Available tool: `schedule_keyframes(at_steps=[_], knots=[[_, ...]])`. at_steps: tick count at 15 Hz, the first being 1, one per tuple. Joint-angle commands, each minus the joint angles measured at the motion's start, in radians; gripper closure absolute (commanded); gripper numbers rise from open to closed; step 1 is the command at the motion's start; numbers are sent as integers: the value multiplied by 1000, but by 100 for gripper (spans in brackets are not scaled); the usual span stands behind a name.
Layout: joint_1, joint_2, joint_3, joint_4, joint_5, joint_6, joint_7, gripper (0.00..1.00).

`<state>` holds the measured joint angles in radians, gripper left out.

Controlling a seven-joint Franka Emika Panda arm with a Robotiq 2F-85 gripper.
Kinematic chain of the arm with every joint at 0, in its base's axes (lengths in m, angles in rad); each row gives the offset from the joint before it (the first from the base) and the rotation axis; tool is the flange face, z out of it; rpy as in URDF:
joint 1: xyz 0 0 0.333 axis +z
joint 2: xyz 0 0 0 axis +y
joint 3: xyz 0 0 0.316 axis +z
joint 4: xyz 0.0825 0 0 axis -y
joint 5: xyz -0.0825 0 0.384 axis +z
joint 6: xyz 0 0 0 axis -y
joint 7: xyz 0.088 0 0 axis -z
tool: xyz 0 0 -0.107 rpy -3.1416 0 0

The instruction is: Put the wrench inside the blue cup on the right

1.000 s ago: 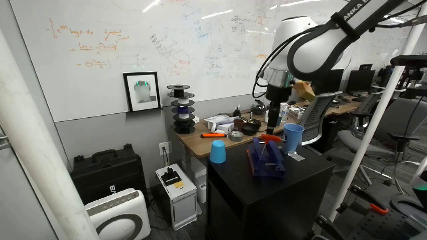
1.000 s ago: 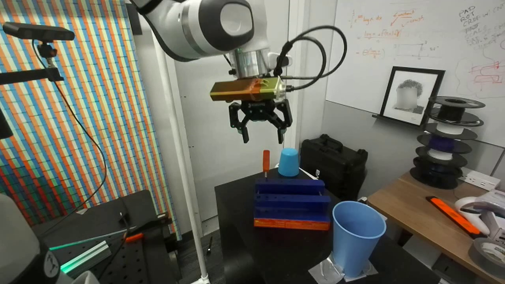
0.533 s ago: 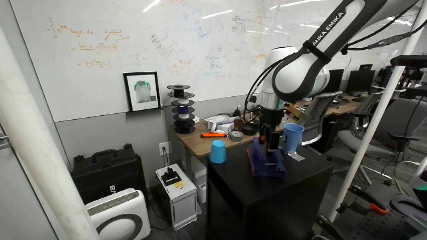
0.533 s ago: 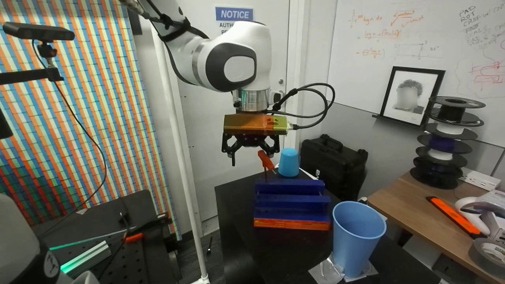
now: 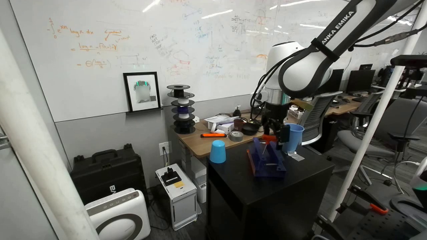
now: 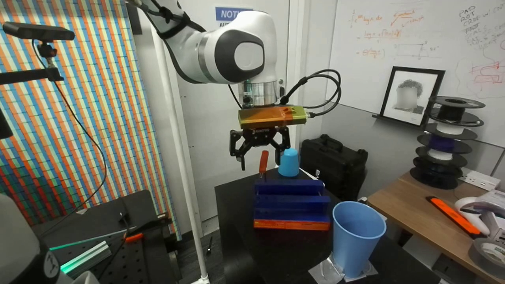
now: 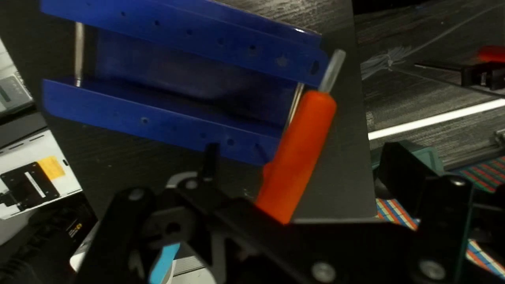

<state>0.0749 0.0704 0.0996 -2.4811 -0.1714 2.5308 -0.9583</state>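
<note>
The wrench, with an orange T-shaped handle (image 6: 263,161) and a thin metal shaft, stands nearly upright at one end of the navy-blue rack (image 6: 292,201). It also shows in the wrist view (image 7: 300,157). My gripper (image 6: 260,163) is open above that end, its fingers on either side of the handle and apart from it. In the wrist view the handle lies between the fingers (image 7: 303,150), closer to the left one. The blue cup on the right (image 6: 357,240) stands upright, taped down beside the rack; it also shows in an exterior view (image 5: 294,136), partly behind the gripper.
A second blue cup (image 6: 289,162) stands upside down at the far edge of the black cabinet (image 5: 240,180). A wooden desk (image 5: 196,143) with clutter adjoins the cabinet. A white pole (image 6: 179,138) rises beside it.
My gripper came down onto the wrench handle and tilted it, then rose a little and shifted sideways. The handle stands nearly upright again. Both cups stayed put.
</note>
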Motion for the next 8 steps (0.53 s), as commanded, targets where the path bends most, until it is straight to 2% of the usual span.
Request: schedule_keyframes(at_steps=[1,2,3,4,5,7,8], knots=[[0,-50,-7,-14,-39,31,72,25],[2,-51,-9,-15,-58,45,107,27],[4,-50,-9,-15,-72,57,140,8],[5,-44,-8,-10,-76,61,166,7],[5,-39,-8,-8,-89,66,192,39],[4,-32,-7,-9,-99,65,230,36],[4,-31,-7,-11,-102,65,241,42]])
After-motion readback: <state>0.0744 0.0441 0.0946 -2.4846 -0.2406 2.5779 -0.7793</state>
